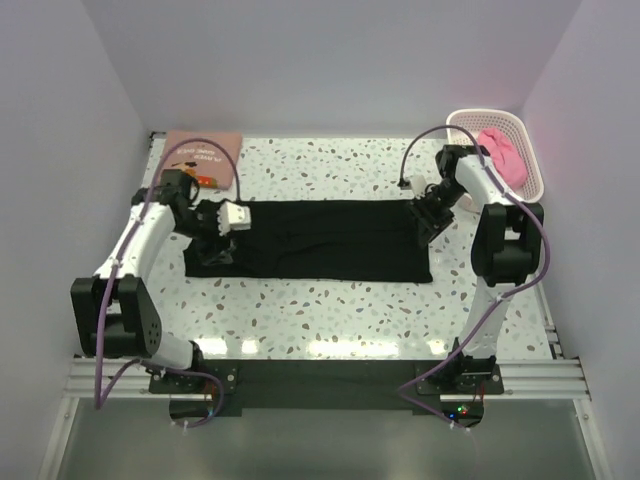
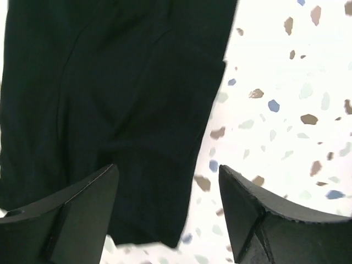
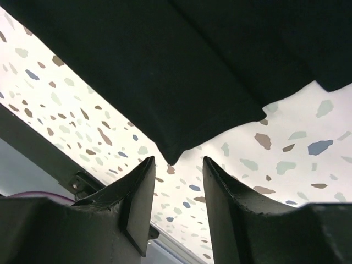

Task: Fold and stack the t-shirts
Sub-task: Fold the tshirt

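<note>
Left wrist view shows your left pincer [image 2: 168,171] spread and holding nothing, hovering over one end of the black t-shirt [image 2: 110,88] on the worktop [image 2: 286,110]. Your right pincer [image 3: 177,162] is parted too and empty, with the shirt's other end just ahead of its tips. Between the two pincers the shirt lies as a long flat band, so I judge the lengthwise fold done. Next, grip one end and carry it over toward the other. Beyond the left pincer sits the salmon picture book [image 1: 205,155]. Beyond the right one, the pink t-shirt [image 1: 503,155] waits in the basket [image 1: 530,180].
</note>
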You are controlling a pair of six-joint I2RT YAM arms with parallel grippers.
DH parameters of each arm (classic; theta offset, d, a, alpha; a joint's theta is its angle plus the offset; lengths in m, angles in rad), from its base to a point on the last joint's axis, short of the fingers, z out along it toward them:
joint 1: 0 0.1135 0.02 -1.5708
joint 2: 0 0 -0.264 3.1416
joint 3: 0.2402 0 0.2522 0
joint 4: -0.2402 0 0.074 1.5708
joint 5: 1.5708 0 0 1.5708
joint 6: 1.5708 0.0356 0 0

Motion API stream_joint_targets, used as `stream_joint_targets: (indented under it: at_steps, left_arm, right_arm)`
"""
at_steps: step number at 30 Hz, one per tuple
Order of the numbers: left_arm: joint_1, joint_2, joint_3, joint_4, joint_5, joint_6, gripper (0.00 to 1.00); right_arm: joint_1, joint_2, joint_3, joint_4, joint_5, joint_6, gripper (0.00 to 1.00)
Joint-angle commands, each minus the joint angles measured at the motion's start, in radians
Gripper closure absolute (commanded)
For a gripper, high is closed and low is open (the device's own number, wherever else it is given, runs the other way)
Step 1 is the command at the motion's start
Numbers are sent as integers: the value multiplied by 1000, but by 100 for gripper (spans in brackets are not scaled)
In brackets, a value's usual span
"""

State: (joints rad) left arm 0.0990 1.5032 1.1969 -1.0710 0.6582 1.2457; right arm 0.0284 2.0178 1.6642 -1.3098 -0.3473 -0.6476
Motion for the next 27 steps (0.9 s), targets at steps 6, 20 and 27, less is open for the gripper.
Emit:
stream_joint_targets:
  at_steps: [6,20,27]
  left_arm:
    - [-245,-17,-143,250,-116,175,20]
    - [-390,118,-140,233,-255,313,22]
    - [-403,155,-99,341,-287,223,48]
  right_arm:
    - [22,59,69,67,-9,26,61]
    - [28,116,85,103,13,43,62]
    - [28,127,80,112,19,43,62]
